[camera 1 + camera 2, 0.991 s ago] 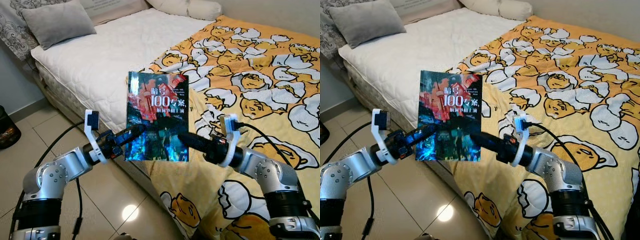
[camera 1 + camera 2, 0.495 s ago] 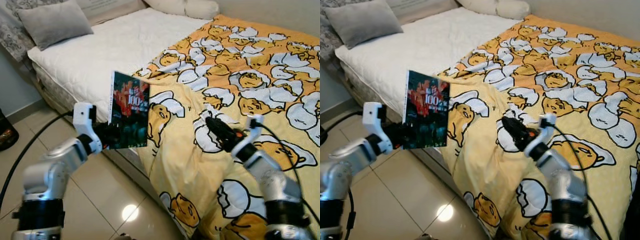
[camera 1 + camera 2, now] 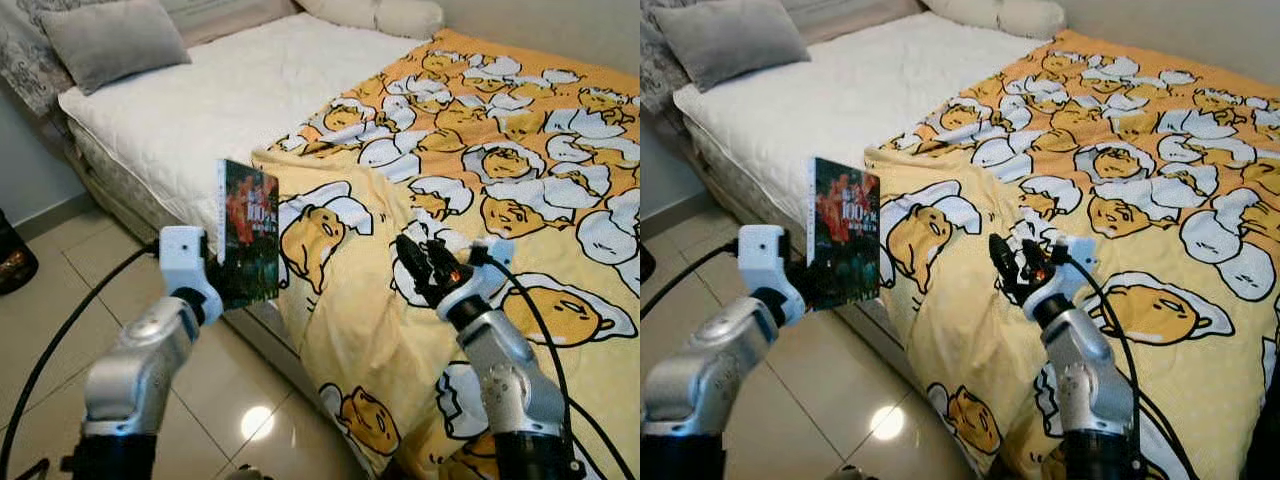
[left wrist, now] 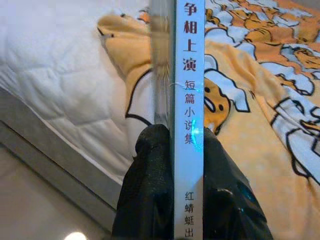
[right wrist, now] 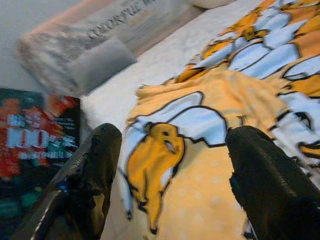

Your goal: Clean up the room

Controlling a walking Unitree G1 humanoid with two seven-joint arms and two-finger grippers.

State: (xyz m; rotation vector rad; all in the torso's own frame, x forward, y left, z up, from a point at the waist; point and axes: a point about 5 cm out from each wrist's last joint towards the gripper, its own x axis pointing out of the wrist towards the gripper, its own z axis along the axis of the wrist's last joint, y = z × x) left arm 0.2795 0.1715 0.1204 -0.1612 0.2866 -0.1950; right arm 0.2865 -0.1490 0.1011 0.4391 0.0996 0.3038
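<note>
- Beside the bed's near edge, off the mattress, a book with a dark red-and-teal cover stands upright, held over the tiled floor.
- The left gripper has its two black fingers clamped on the book's lower part, one on each side of the pale blue spine.
- The right gripper hovers over the yellow cartoon-print blanket, fingers spread wide, nothing between them.
- That blanket covers the bed's right side and drapes over the near edge.
- A white quilted mattress lies bare on the left, with a grey pillow at its far corner.
</note>
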